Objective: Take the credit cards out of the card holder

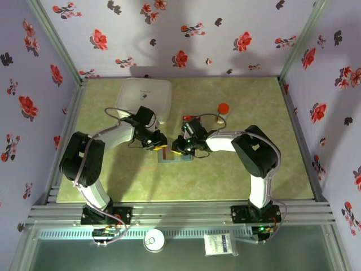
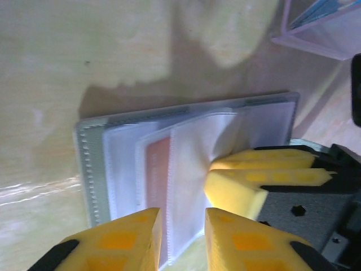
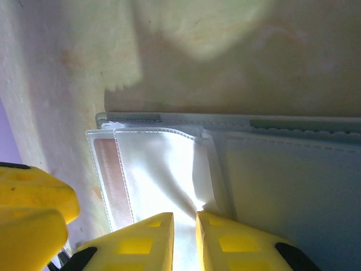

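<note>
The card holder [image 1: 175, 159] lies open on the green table between my two grippers. Its grey-blue stitched edge [image 2: 90, 164] frames several clear sleeves. A red-orange credit card [image 2: 158, 169] sits inside one sleeve, also seen as a reddish strip [image 3: 107, 175]. My right gripper [image 3: 185, 217] is part open around a clear sleeve, which creases and lifts toward the fingertips, beside the holder's grey panel [image 3: 293, 186]. My left gripper [image 2: 183, 217] stands open, with a sleeve edge running loose through the gap. Both grippers [image 1: 162, 148] [image 1: 178, 149] nearly touch over the holder.
A large white box [image 1: 145, 99] stands behind the left arm. A clear tray [image 2: 321, 28] with something blue-teal in it lies just behind the holder, also seen from above [image 1: 190, 119]. A small red round object [image 1: 223, 107] sits further back right.
</note>
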`<state>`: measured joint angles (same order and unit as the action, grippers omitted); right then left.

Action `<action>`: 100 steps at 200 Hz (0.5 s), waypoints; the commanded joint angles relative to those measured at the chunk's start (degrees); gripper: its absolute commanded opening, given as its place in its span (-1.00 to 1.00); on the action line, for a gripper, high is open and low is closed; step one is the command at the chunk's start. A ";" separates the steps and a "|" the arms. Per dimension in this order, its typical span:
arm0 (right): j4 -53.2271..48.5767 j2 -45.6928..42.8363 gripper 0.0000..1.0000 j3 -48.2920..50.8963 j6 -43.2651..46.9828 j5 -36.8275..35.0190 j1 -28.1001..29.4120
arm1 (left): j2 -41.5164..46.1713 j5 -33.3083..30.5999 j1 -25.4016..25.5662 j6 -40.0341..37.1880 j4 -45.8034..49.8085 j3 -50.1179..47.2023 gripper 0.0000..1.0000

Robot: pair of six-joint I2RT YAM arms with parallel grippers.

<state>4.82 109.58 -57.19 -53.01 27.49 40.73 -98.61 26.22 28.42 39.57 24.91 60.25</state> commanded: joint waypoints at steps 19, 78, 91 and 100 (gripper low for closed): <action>-0.51 2.17 -0.60 1.81 -0.84 -2.49 -0.57 | -1.49 1.69 0.75 2.43 -3.26 -2.10 -0.35; 1.82 2.57 -0.61 2.87 -1.99 -1.50 -0.65 | -3.57 0.32 0.75 2.52 -3.37 -2.65 -0.29; 2.90 2.83 -0.62 3.12 -2.42 -0.96 -0.65 | -3.88 0.39 0.79 2.91 -4.23 -3.02 -0.30; 3.77 3.05 -0.62 3.37 -2.85 -0.69 -0.65 | -4.26 0.82 0.85 3.05 -4.63 -3.05 -0.31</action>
<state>7.88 109.60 -55.86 -54.54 28.73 40.49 -101.43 27.00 29.04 41.71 21.21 58.00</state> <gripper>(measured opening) 0.192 0.350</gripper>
